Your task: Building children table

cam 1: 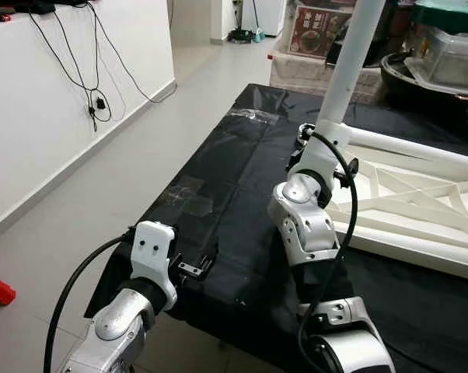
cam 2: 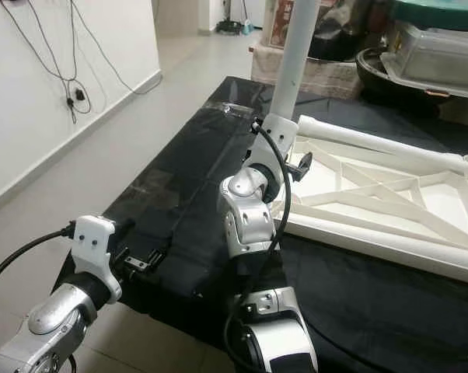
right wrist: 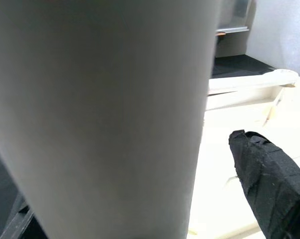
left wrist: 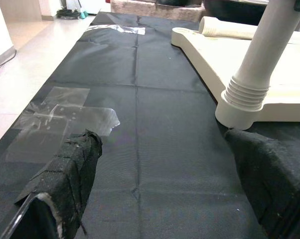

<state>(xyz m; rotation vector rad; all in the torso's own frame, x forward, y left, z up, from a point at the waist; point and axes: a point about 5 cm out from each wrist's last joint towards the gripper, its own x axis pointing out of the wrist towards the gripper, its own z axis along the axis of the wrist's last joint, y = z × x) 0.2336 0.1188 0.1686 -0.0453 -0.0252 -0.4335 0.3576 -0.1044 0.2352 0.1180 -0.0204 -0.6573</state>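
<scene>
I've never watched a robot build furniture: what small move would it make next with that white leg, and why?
Probably twist the table leg further into its socket. The right gripper grips it partway up, upright on the upturned tabletop's corner, where the left wrist view shows its threaded collar exposed.

A cloth-covered table (cam 1: 218,179) stands ahead, with a wall (cam 1: 55,101) to its left and bare floor between them. On the right part of the table lies an upturned tabletop frame (cam 1: 420,210). A table leg (cam 1: 351,62) stands upright at the frame's near left corner, and a second leg (cam 2: 374,144) lies along the frame's far edge. Patches of tape (left wrist: 65,112) are stuck to the cloth left of the frame. Boxes and bins (cam 1: 420,47) sit behind the table. The right gripper (cam 1: 323,148) is partway up the upright leg; the left gripper (cam 1: 195,268) hovers over the near left edge.
</scene>
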